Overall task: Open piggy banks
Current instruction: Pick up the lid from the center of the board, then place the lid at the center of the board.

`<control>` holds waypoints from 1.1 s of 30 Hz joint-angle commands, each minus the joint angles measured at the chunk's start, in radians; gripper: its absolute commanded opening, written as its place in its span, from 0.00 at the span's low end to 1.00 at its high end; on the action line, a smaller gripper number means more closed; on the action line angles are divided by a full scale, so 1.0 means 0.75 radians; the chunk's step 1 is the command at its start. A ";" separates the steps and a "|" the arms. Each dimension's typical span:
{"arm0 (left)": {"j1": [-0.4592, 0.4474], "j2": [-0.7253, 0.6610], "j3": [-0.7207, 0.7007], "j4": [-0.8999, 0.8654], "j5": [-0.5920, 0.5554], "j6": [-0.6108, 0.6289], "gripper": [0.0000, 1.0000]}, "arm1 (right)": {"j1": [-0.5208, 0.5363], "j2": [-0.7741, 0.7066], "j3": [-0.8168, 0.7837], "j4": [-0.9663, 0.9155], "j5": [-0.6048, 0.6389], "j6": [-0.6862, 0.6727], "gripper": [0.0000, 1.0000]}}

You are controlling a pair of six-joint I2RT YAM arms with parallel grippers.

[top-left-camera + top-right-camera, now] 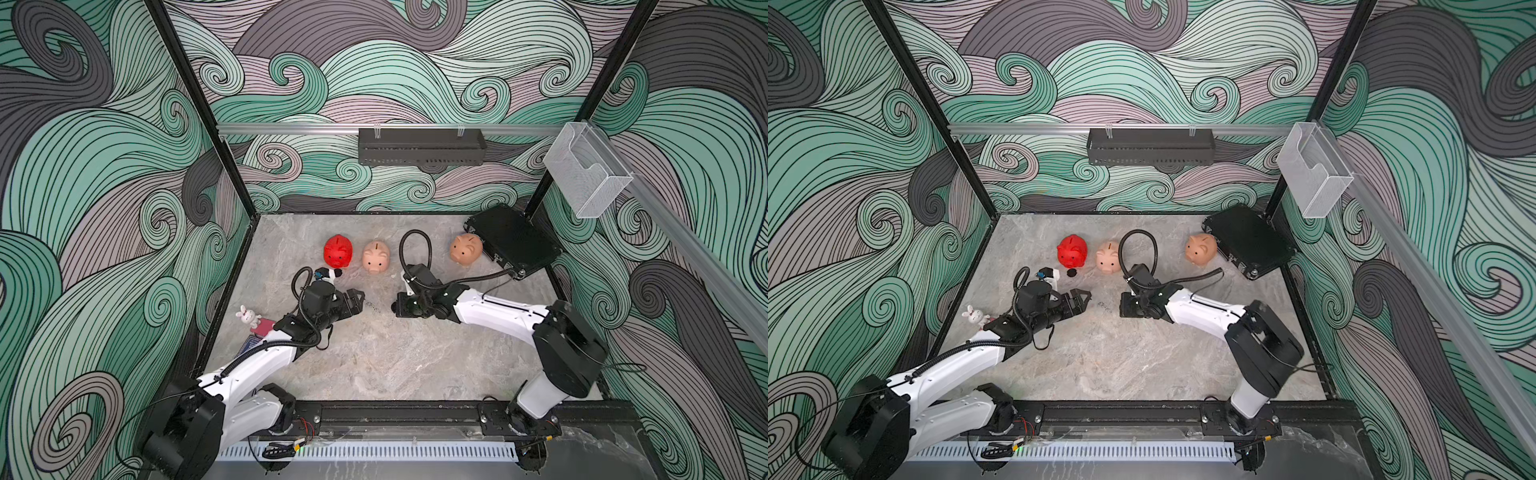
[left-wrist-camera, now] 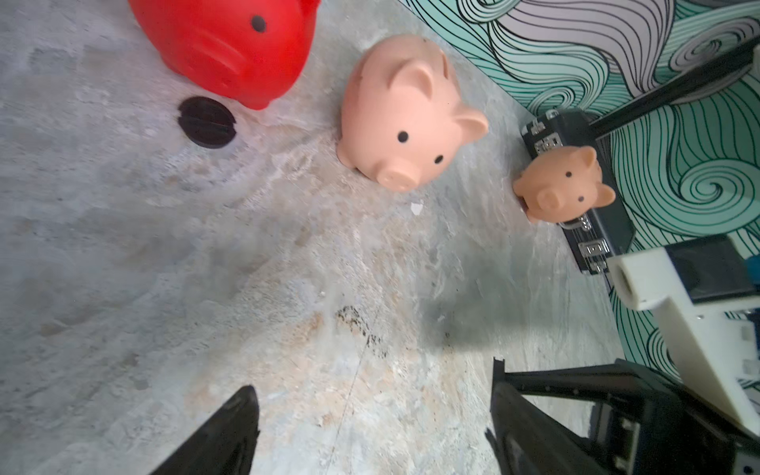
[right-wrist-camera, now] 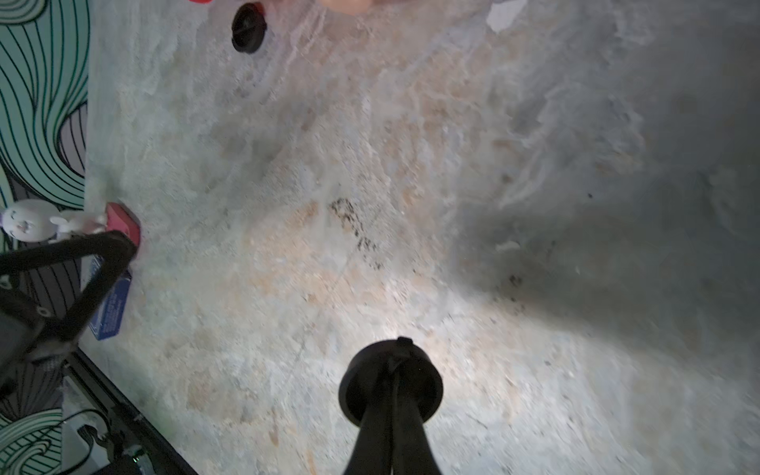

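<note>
— Where do the pigs sit?

— Take the middle of the table (image 1: 374, 365) as the hub of a clock, with twelve at the back wall. The red pig (image 1: 338, 251) stands at eleven. The middle pink pig (image 1: 376, 256) is just beside it at twelve. Both have their snouts turned toward the arms. The third pig (image 1: 466, 248) is well apart from them at about one, close against the black case (image 1: 513, 241) in the two o'clock corner. I cannot tell whether it touches the case.

— Are they all on their feet?

— Yes, upright. The red and middle ones show the coin slot on top. Their bellies are hidden, so I cannot say which one is open.

— And that black disc?

— That's a round plug (image 2: 207, 121), lying flat on the stone just beside the red pig, on its six o'clock side.

— What about the claws?

— They face each other near the hub, a little apart. The left claw (image 2: 374, 376) reaches in from the nine o'clock side, with its fingers spread wide over bare table. The right claw (image 3: 392, 368) reaches in from three, pinched tight on a second plug (image 3: 360, 386).

— Anything else?

— A little white rabbit (image 1: 248, 316) sits by the left wall at nine.
</note>
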 commanded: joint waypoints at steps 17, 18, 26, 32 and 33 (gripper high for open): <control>0.299 0.304 0.154 0.033 0.378 0.056 0.87 | -0.094 0.459 0.270 0.406 0.012 0.216 0.00; 0.302 0.305 0.151 0.040 0.380 0.056 0.87 | -0.096 0.470 0.276 0.414 0.009 0.219 0.00; 0.308 0.315 0.153 0.049 0.387 0.061 0.87 | -0.114 0.553 0.360 0.413 -0.014 0.225 0.00; 0.309 0.326 0.156 0.050 0.397 0.061 0.87 | -0.133 0.573 0.397 0.404 -0.010 0.215 0.00; 0.308 0.328 0.155 0.051 0.398 0.062 0.87 | -0.138 0.578 0.406 0.397 -0.014 0.213 0.00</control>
